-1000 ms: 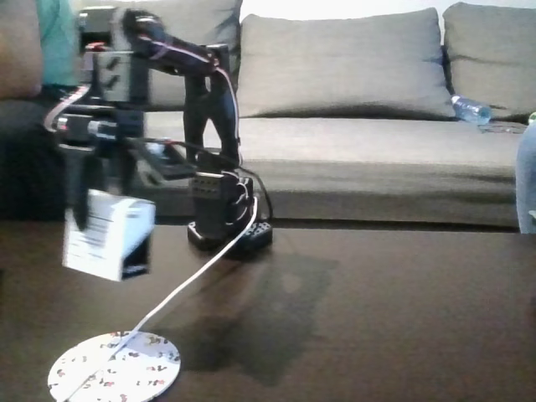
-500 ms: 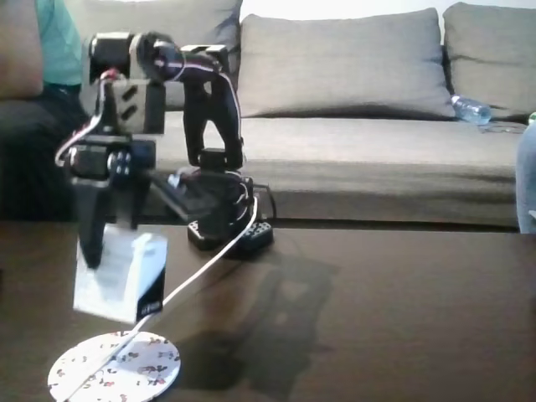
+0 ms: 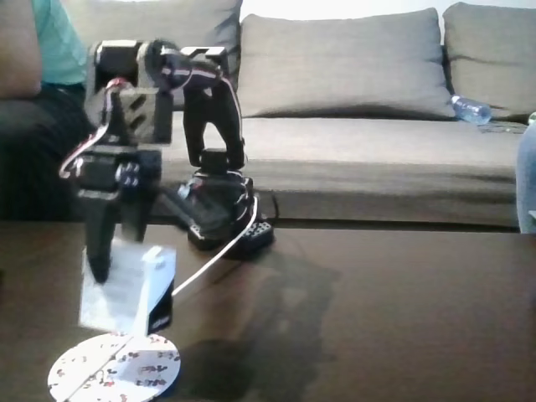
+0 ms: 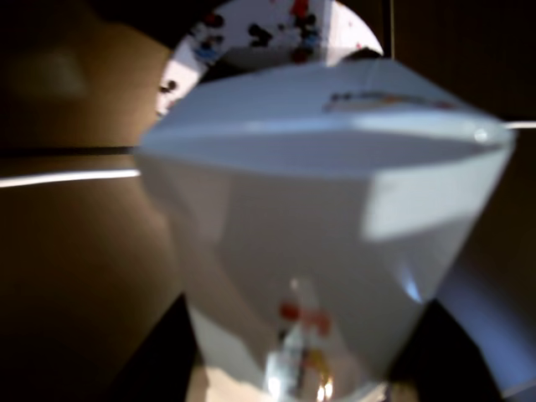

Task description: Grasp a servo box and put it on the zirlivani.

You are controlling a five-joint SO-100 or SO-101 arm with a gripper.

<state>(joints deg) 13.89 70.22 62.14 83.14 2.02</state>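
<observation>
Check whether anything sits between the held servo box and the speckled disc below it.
Nothing solid does. The gripper holds the servo box just above the disc. A thin white cable trails across the disc's top, so the box might land on it.

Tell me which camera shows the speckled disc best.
The fixed view: the zirlivani lies almost whole on the dark table, its speckles visible, the servo box just above its far edge. In the wrist view only a blurred arc of the disc shows past the box.

light: dim, soft | shadow: right of arm on table [image 3: 402, 318] | wrist: blurred, glare patches
</observation>
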